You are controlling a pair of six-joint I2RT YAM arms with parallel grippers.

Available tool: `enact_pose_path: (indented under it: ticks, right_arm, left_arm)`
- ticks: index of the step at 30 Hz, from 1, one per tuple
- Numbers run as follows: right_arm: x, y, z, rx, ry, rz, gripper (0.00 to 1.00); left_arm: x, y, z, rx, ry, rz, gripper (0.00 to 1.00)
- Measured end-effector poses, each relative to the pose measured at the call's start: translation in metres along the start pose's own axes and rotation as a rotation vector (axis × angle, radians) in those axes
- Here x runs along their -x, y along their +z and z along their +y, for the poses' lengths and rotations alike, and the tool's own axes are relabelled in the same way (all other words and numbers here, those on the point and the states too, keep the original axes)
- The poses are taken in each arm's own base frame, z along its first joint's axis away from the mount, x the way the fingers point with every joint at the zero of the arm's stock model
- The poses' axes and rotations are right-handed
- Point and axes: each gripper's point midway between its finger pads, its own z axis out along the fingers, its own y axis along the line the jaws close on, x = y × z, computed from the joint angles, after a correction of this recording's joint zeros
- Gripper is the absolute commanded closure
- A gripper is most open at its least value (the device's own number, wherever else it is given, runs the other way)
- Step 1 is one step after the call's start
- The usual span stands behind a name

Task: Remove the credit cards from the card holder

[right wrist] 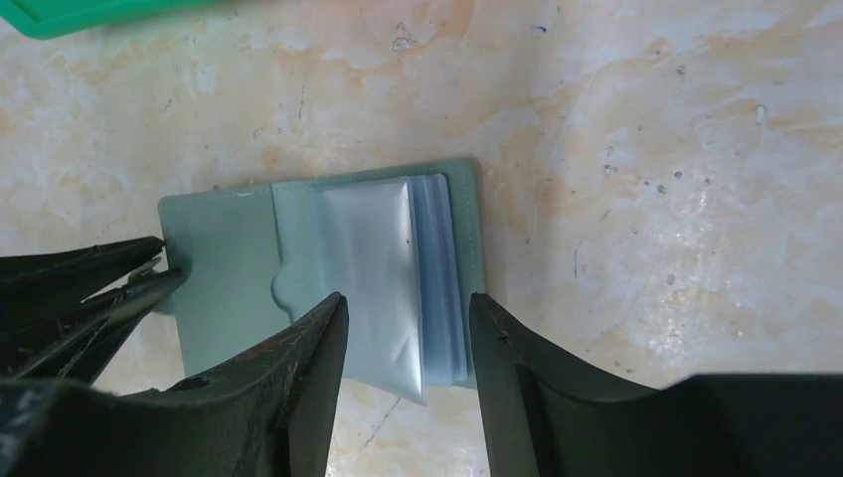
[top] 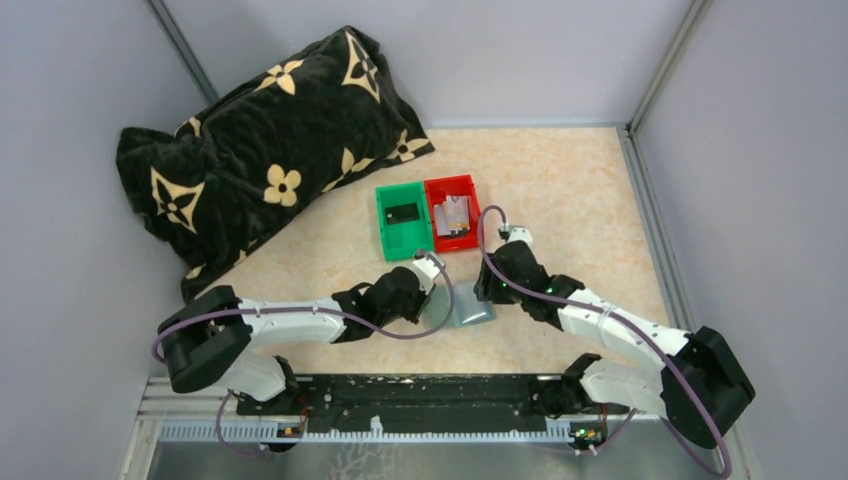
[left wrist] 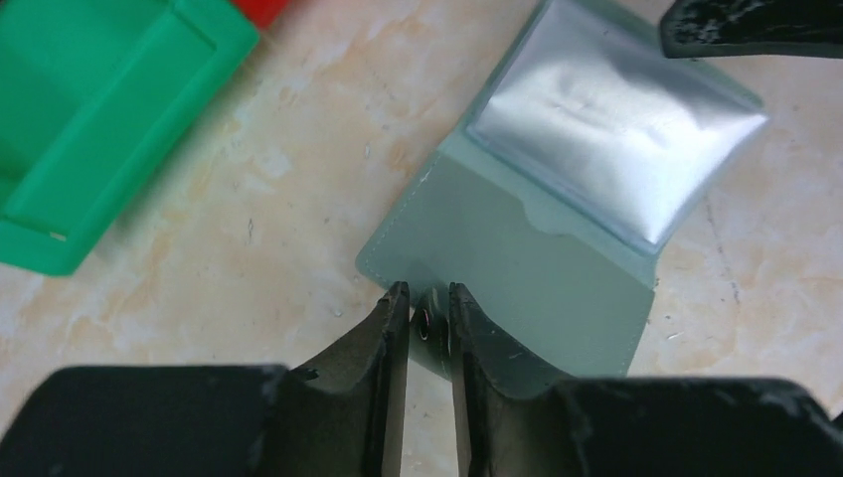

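Two bins sit side by side beyond the card holder (top: pixel 470 312) — a green bin (top: pixel 385 225) on the left and a red bin (top: pixel 450 183) touching it on the right. A dark card (top: pixel 403 213) lies flat in the green bin. The red bin holds credit cards (top: pixel 455 217) in a loose heap, too small to count. Farther off, beyond the holder's left side, a black pillow (top: pixel 260 150) with tan flowers leans into the corner, its near end close behind the bins.

The card holder lies opened flat on the marbled table (top: pixel 570 190), its clear sleeves (right wrist: pixel 378 268) stacked on one half. Whether any card is in them cannot be told. Both wrists crowd it, hiding its side edges from overhead.

The left gripper (left wrist: pixel 427 316) straddles the edge of the holder's plain flap at the snap, jaws a sliver apart — whether they pinch it I cannot tell. The right gripper (right wrist: pixel 408 333) hangs over the sleeves, its fingers (right wrist: pixel 313 358) parted wide and clasping nothing.
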Motion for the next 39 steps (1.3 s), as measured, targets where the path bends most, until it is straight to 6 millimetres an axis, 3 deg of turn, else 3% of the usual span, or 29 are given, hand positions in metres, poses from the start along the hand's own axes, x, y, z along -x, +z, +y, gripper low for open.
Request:
enact_pose_path:
  ticks: [6,20,31,36,39]
  right_arm:
    - [-0.016,0.005,-0.001,0.000,-0.003,0.031,0.51]
    - [-0.056,0.015,0.037,0.068,-0.081,0.116,0.51]
    - [-0.044,0.005,0.098,0.154,-0.154,0.069,0.45]
    - [-0.052,0.010,0.102,0.149,-0.173,0.089,0.45]
    - [-0.059,0.018,0.098,0.129,-0.171,0.109,0.45]
  left_arm:
    - [-0.018,-0.001,0.008,0.057,-0.059,0.062,0.59]
    - [-0.023,0.001,0.007,0.073,-0.114,0.077,0.54]
    - [-0.042,-0.005,0.015,0.115,-0.144,0.112,0.48]
    - [-0.042,-0.010,0.022,0.150,-0.162,0.109,0.26]
    - [-0.045,-0.018,0.032,0.196,-0.182,0.111,0.20]
